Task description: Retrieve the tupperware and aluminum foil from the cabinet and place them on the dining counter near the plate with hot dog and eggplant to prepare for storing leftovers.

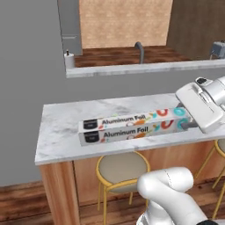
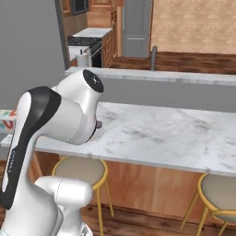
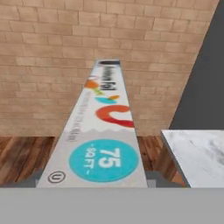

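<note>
My gripper (image 1: 183, 125) is clamped on the teal end of the aluminum foil (image 1: 132, 127), fingers tight on both sides of the carton. Box is horizontal, black end pointing left, over the dining counter (image 1: 66, 132) near its front edge; can't tell if it's touching the marble or just above. In hand view the aluminum foil (image 3: 103, 144) runs straight away from me, "75 SQ FT" circle nearest. A yellow-legged stool (image 1: 121, 169) stands below the counter.

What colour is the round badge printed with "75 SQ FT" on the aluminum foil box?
Teal, with white lettering; the hand view shows the aluminum foil badge best.
</note>
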Controlling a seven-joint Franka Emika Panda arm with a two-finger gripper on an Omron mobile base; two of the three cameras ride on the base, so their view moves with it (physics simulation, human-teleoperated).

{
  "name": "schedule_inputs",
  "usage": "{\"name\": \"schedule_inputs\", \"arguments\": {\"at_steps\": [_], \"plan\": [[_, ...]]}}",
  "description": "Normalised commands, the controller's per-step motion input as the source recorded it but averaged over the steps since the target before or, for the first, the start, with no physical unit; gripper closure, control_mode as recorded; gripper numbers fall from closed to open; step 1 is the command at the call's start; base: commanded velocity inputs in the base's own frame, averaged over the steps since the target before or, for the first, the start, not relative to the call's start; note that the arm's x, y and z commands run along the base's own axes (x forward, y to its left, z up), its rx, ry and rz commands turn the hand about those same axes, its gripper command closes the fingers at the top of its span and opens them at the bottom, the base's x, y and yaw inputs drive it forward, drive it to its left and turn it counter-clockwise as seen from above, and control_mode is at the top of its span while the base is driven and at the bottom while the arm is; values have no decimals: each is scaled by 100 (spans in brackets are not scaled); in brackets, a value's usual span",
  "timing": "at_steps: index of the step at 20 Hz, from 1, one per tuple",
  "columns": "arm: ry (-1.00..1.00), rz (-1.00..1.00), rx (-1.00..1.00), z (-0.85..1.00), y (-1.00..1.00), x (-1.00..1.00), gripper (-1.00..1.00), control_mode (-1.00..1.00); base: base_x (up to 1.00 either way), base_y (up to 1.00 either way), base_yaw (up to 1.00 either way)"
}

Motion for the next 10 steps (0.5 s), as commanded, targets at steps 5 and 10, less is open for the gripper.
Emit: {"name": "schedule_inputs", "arguments": {"at_steps": [5,10], "plan": [[-14,-23,-4,-6,5,41,100,-100,30,16,-15],[-21,-36,0,-23,-19,62,100,-100,0,0,0]]}}
